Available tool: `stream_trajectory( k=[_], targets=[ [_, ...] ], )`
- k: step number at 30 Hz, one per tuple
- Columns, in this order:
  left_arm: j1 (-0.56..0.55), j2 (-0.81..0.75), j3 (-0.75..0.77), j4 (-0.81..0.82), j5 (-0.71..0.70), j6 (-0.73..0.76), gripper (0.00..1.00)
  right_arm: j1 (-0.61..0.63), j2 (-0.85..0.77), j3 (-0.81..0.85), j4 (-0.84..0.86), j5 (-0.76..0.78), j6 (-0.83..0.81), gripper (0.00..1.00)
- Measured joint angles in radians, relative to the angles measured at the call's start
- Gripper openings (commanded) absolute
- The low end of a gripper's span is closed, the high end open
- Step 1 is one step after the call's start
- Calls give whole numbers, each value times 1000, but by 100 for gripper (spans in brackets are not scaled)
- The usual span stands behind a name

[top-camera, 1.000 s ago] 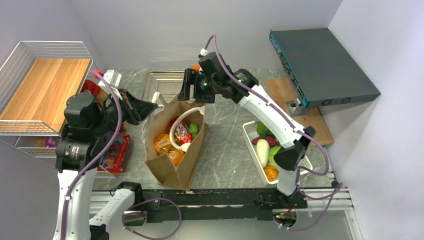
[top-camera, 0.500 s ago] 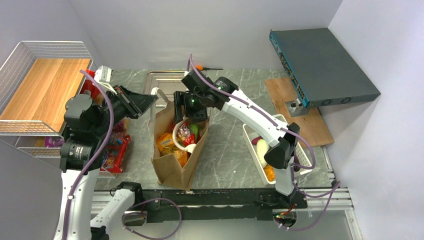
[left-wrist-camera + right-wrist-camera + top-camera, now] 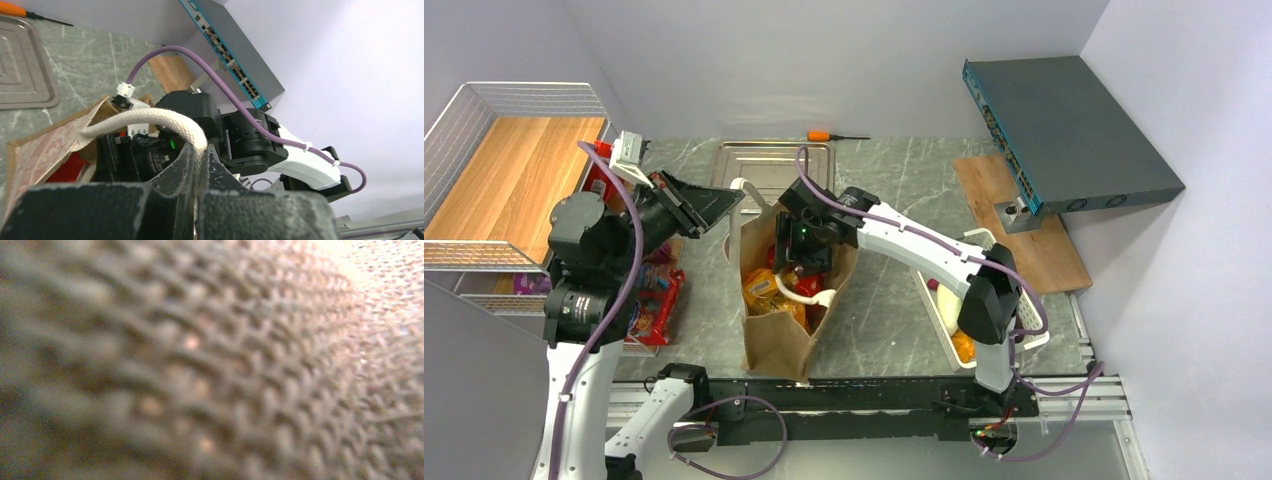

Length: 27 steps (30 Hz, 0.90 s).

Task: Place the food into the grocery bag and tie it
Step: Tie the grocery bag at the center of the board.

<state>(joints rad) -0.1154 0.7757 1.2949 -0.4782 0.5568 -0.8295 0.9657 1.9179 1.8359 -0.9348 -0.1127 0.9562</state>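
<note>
The brown paper grocery bag [image 3: 780, 338] stands open in the middle of the table. Food lies inside it: an orange packet [image 3: 762, 289] and something red beneath the right arm. My left gripper [image 3: 727, 199] is shut on one white woven handle [image 3: 150, 118], holding it up at the bag's far left corner; the fingertips [image 3: 186, 156] pinch the strap. My right gripper [image 3: 808, 252] reaches down into the bag's mouth, above the second handle [image 3: 812, 296]. The right wrist view is filled with blurred woven fabric, so its jaws are hidden.
A white basket [image 3: 927, 285] with vegetables sits right of the bag, under the right arm. Behind the bag lie a metal tray [image 3: 769, 160] and an orange-handled screwdriver [image 3: 829, 135]. Red packets [image 3: 656, 305] and a wire shelf [image 3: 514, 170] are left; a dark box [image 3: 1064, 130] is back right.
The right gripper has swung from above the bag's far edge down and toward me into the bag's mouth. The bag has shifted slightly right. The left gripper keeps hold of the handle.
</note>
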Motion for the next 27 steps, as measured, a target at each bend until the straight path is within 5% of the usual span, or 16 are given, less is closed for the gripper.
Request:
stream_trajectory(
  k=[10,17,27],
  targets=[
    [0,-49,0,10,53,-53,0,113,24,167,-62,83,116,71],
    [0,-65,0,18,77,-75,0,135,0,47,-31,106,156,70],
    [0,-65,-13,47,89,-89,0,135,-14,37,-104,217,94,57]
  ],
)
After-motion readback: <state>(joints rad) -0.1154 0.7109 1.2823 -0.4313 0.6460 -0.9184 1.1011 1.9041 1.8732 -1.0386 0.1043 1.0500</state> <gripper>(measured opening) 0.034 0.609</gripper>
